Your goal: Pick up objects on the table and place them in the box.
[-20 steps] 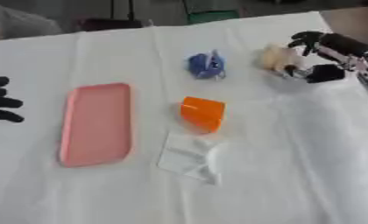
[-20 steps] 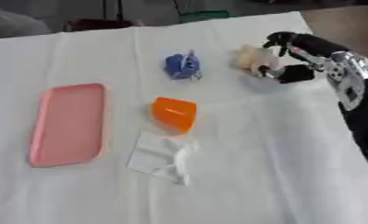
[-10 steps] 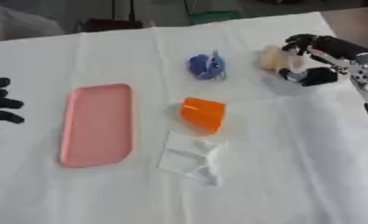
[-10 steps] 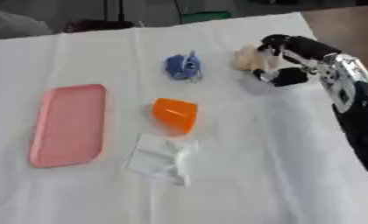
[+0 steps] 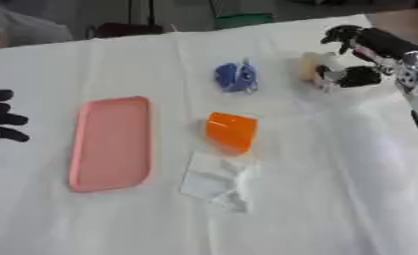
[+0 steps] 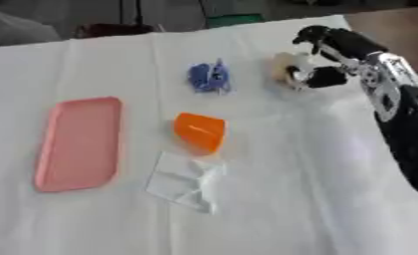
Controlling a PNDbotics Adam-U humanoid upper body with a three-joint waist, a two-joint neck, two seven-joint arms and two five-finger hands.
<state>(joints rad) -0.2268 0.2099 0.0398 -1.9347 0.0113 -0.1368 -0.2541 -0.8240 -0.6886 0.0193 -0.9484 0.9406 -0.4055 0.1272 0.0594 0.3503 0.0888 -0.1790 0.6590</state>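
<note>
A small beige object (image 6: 285,69) lies at the table's far right. My right hand (image 6: 333,60) is at it, fingers arched over its top and the thumb (image 6: 324,77) against its near side. On the white cloth lie a blue crumpled object (image 5: 235,76), an orange cup-like piece (image 5: 232,130) on its side, and a clear plastic piece (image 5: 214,183) nearer me. The pink tray (image 5: 112,142) lies on the left. At the left edge my left hand (image 5: 0,118) rests open, holding nothing.
The white cloth (image 5: 334,189) covers the whole table. Dark furniture and a green item stand beyond the far edge. My right forearm (image 6: 404,114) runs down the right side of the view.
My right hand's fingers have lifted a little away from the beige object. The other objects and my left hand have stayed where they were.
</note>
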